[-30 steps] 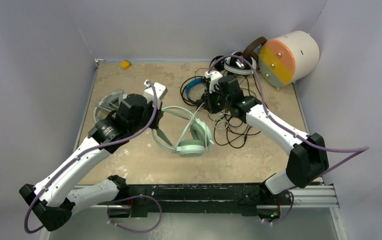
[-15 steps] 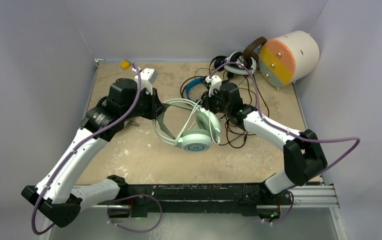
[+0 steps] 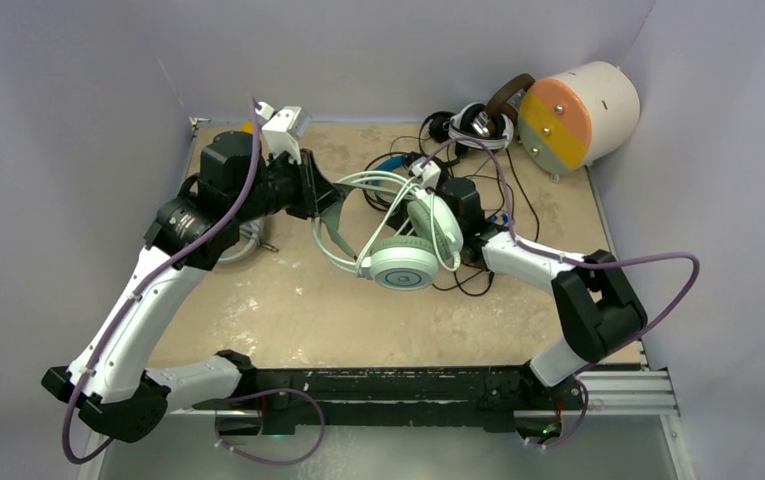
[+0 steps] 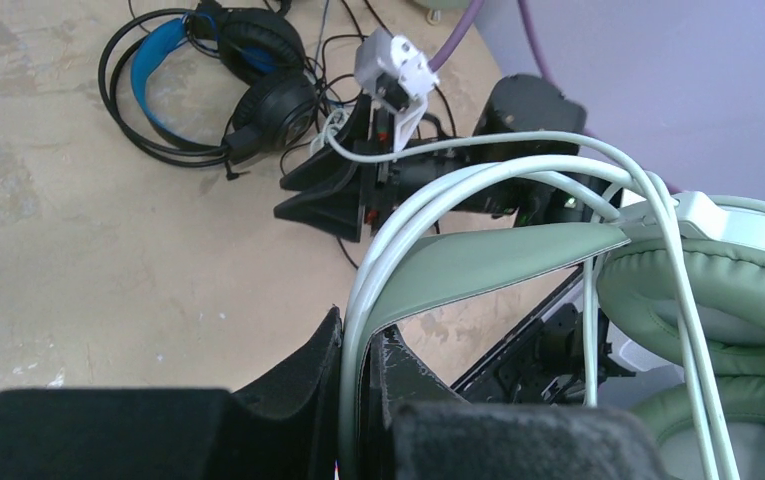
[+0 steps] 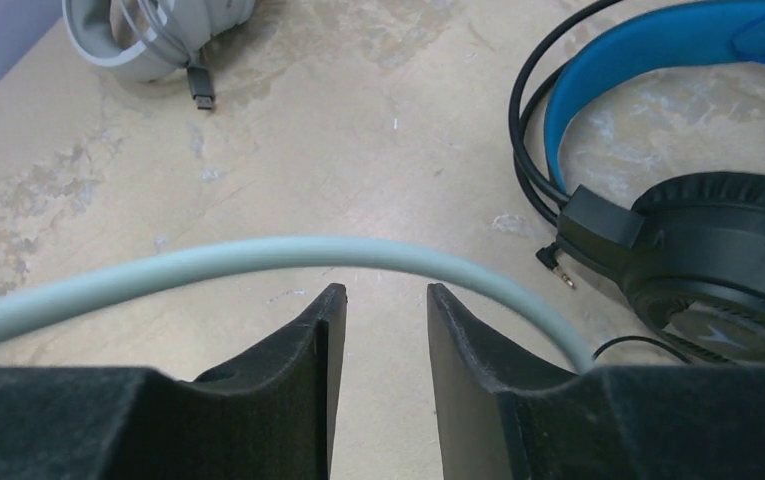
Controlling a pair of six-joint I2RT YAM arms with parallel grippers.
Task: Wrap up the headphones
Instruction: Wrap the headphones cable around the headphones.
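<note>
While the left gripper (image 4: 353, 330) is clamped tight on the thin pale headband wires of the mint-green headset (image 3: 403, 265), that headset hangs up off the table (image 3: 288, 310), above its middle. Its two padded cups sit to the right of the clamp and toward the near side, one round face turned up at the overhead camera. The mint-green cable (image 5: 258, 255) loops over the band and runs across toward the right arm.

From the right, the right gripper (image 5: 383, 295) points at the headset with its jaws parted and a plain gap between them. The cable arcs just past the fingertips, across the gap, and nothing is pinched there.

On the table beneath the right gripper, a little to the far side, lies the black headset with the blue headband (image 5: 658, 40), flat, with its thin black cable strewn around it. The white-grey headset (image 5: 148, 30) rests at the left of the table, partly under the left arm, its plug lying beside it. In the far right corner the black-and-white headset (image 3: 478, 125) and the brown headset (image 3: 506, 92) are bunched against the cream cylinder (image 3: 578, 110), black cables tangled in front of them.
</note>
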